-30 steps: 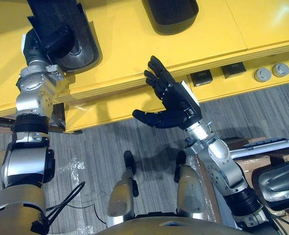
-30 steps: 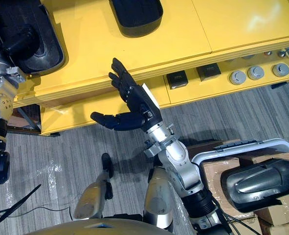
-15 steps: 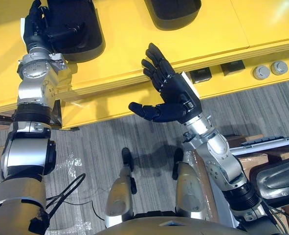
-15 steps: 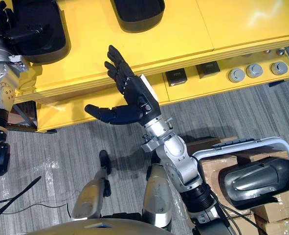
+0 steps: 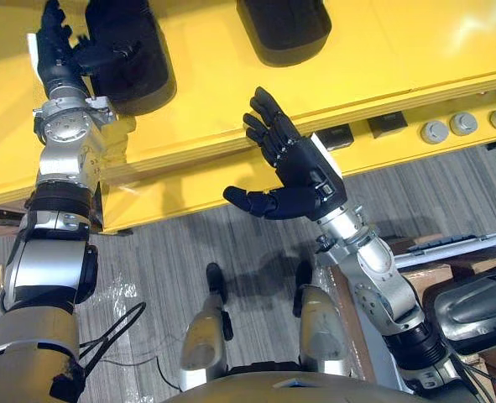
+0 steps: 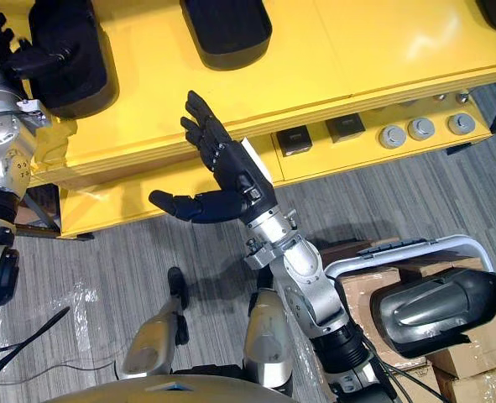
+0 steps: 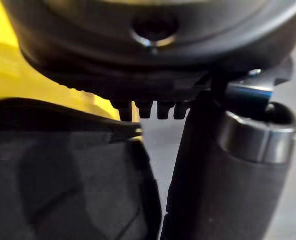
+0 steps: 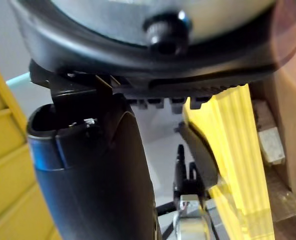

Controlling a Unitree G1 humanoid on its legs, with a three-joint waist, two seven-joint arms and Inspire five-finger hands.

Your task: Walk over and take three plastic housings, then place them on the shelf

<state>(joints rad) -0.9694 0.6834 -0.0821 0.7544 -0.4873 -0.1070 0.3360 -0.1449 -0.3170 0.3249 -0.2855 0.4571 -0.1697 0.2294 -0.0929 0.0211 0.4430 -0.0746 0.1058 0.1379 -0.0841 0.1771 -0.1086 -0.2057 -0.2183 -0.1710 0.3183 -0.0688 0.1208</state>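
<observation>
Since a second ago the left hand (image 5: pixel 59 54) has let go: fingers straight, thumb touching the black plastic housing (image 5: pixel 134 46) lying on the yellow shelf (image 5: pixel 214 88). The right hand (image 5: pixel 302 168) hangs wide open. The housing looks rigid, light and smooth, best gripped by its rim.

Silver-grey arms (image 5: pixel 61 164) banded in black end in a dark left hand (image 5: pixel 58 60) and white-patched right hand (image 5: pixel 302 172).

Shelf (image 5: pixel 210 80) bare between left housing (image 5: pixel 134 59) and middle housing (image 5: pixel 283 29); open rightward.
</observation>
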